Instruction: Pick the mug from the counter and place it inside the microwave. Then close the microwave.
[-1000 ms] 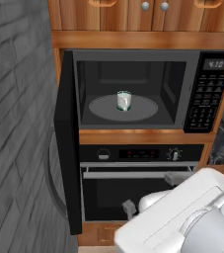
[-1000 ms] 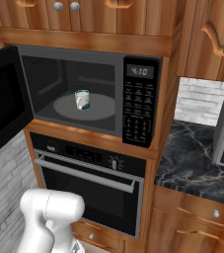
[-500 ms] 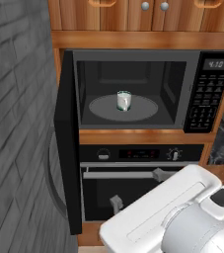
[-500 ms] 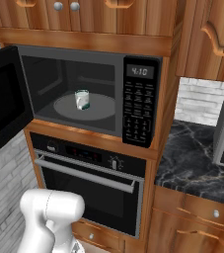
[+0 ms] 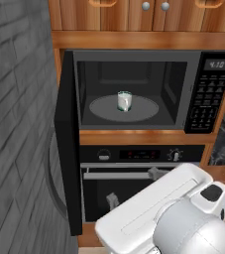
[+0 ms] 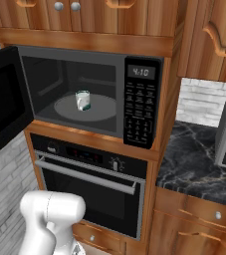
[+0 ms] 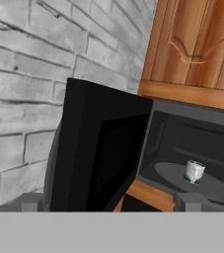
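One step left: small white teal-rimmed mug [image 5: 124, 100] already upright on round grey turntable [image 6: 102, 107] inside big black microwave [image 5: 210, 89]. Two-finger gripper [image 7: 108, 203] spread wide, holding nothing (facing the door). Next, probably: push swung-out dark glass door [image 7: 101, 158] shut

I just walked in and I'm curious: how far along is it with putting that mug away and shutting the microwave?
Done: the mug stands upright on the turntable inside the microwave. In hand: nothing; the open gripper faces the door. Left: the door hangs wide open and needs swinging shut.

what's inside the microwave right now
A white mug stands upright on the round grey turntable inside the microwave. Its door hangs open. The mug's contents can't be seen.
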Available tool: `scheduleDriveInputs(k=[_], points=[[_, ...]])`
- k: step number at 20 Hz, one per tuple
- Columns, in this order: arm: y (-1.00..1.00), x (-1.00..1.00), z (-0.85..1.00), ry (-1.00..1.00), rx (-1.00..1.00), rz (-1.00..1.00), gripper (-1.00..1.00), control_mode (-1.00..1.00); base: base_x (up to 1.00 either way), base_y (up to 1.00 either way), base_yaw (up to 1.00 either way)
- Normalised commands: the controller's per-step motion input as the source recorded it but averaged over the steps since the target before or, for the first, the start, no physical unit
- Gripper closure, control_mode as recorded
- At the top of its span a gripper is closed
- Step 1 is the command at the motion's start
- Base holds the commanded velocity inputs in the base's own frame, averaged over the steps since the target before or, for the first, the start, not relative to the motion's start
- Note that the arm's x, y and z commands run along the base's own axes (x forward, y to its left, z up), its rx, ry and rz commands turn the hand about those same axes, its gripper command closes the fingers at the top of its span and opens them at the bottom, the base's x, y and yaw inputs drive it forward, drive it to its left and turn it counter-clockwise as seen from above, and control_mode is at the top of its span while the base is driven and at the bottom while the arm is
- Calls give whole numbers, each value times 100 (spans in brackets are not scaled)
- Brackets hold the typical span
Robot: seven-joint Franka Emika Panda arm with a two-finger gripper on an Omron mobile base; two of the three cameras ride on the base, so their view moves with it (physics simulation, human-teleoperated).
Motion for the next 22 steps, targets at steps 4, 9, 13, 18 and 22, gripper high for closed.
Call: scheduleDriveInputs(k=[4, 9, 13, 18, 22], points=[[14, 8, -15, 0, 0, 0, -100, -100, 0, 0, 0], [15, 11, -19, 0, 0, 0, -100, -100, 0, 0, 0], [3, 18, -23, 0, 0, 0, -100, -100, 0, 0, 0], [2, 24, -25, -3, 0, 0, -100, -100, 0, 0, 0], [11, 27, -23, -8, 0, 0, -100, -100, 0, 0, 0]])
